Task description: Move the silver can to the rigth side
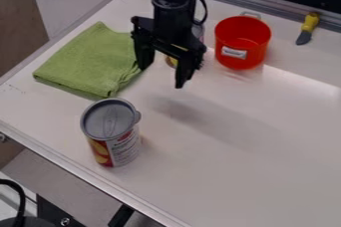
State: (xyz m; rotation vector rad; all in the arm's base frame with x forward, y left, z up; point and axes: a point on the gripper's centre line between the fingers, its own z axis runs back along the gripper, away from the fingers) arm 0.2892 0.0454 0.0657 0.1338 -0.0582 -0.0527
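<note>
- The 1 black arm (pixel 174 2) comes in from the far edge, its gripper (pixel 161 75) hanging downward over the table's far half, left of centre.
- Its 2 fingers stand wide apart, with nothing held between them.
- Just behind the gripper is 1 mostly hidden object (pixel 172 62), with a bit of yellow.
- 1 green cloth (pixel 93 59), folded, soft and nubbly, lies to the left.
- 1 red pot (pixel 242 39), round and smooth, with a wire-like handle and a pale label, is on the far right.
- 1 can (pixel 112 131) with a silver lid stands upright at near left; it is a cylinder with a printed label.
- 1 knife (pixel 307 28), yellow-handled and dark-bladed, lies farther right.
- 1 white table (pixel 266 171), smooth and slightly glossy, has metal edging.
</note>
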